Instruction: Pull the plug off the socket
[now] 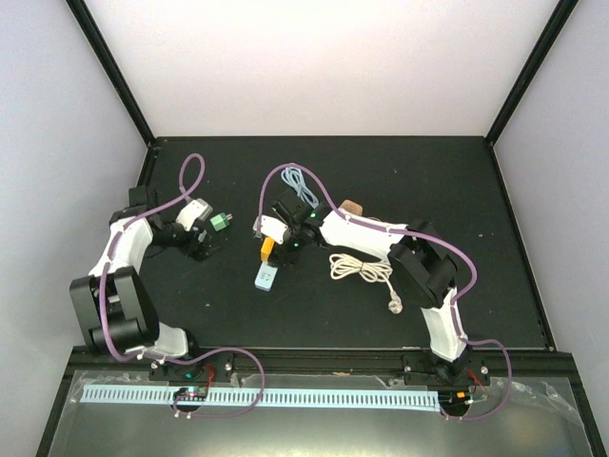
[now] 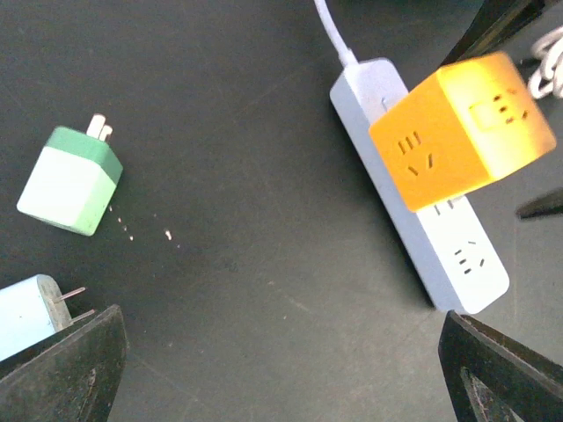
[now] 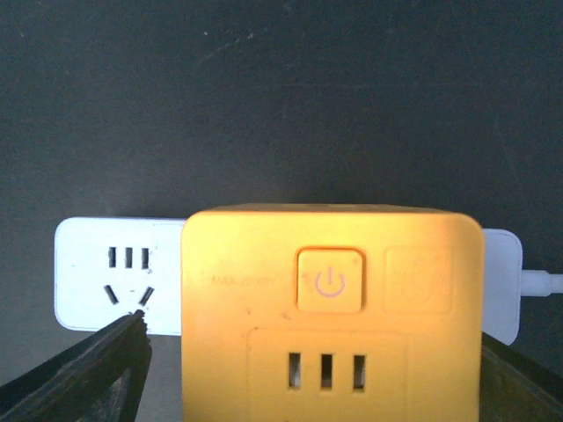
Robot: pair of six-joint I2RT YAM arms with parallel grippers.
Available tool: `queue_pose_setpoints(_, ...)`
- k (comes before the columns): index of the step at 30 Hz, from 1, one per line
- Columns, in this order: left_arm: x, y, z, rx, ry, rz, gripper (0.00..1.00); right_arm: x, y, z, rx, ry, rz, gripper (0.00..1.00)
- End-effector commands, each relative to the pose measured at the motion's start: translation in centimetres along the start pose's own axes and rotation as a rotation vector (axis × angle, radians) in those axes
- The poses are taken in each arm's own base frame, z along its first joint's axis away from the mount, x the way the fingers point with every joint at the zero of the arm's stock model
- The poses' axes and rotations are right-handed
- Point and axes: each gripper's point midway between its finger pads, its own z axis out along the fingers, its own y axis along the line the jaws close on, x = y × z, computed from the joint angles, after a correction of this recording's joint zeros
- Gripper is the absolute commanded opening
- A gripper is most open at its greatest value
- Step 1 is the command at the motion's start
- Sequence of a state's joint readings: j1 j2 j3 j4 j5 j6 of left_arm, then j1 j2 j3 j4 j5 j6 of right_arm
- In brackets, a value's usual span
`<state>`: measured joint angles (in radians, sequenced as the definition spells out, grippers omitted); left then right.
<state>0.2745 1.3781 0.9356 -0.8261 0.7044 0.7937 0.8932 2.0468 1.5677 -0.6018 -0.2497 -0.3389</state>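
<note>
— Where do I find the socket?
— The white power strip [image 3: 110, 277] lies flat right below me. An orange cube adapter [image 3: 330, 308] with a power button on top sits plugged into its middle. I see one outlet bare at the strip's end.
— And the plug?
— The green plug [image 2: 70, 180] lies loose on its side with its prongs bare, well apart from the strip.

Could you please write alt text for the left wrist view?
An orange cube adapter sits on a white power strip at upper right. A green plug and a blue plug lie unplugged on the black table; the open left gripper frames the bottom corners.
</note>
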Motion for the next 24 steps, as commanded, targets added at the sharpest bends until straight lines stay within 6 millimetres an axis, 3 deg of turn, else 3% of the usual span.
queue_pose_setpoints(1, -2.9, -1.5, -1.1, -0.057, -0.107, 0.039, 0.99, -2.3, 1.1, -3.5, -0.040, -0.038, -0.008, 0.96)
queue_pose_setpoints(5, -4.0, -3.6, -1.3, -0.112, -0.138, 0.081, 0.99, -3.0, 0.1, -5.9, -0.040, -0.094, 0.024, 0.99)
queue_pose_setpoints(10, -4.9, -6.4, -0.9, -0.086, -0.181, 0.109, 0.99, -1.4, -2.3, -8.6, -0.030, -0.150, 0.091, 1.00)
queue_pose_setpoints(19, -4.5, -8.8, 3.5, -0.109, -0.058, 0.128, 0.99, 1.8, -7.2, -13.2, 0.018, -0.265, 0.229, 1.00)
queue_pose_setpoints(24, -4.2, -10.1, 5.7, -0.080, 0.023, 0.127, 0.99, 3.3, -8.5, -14.6, 0.048, -0.290, 0.272, 1.00)
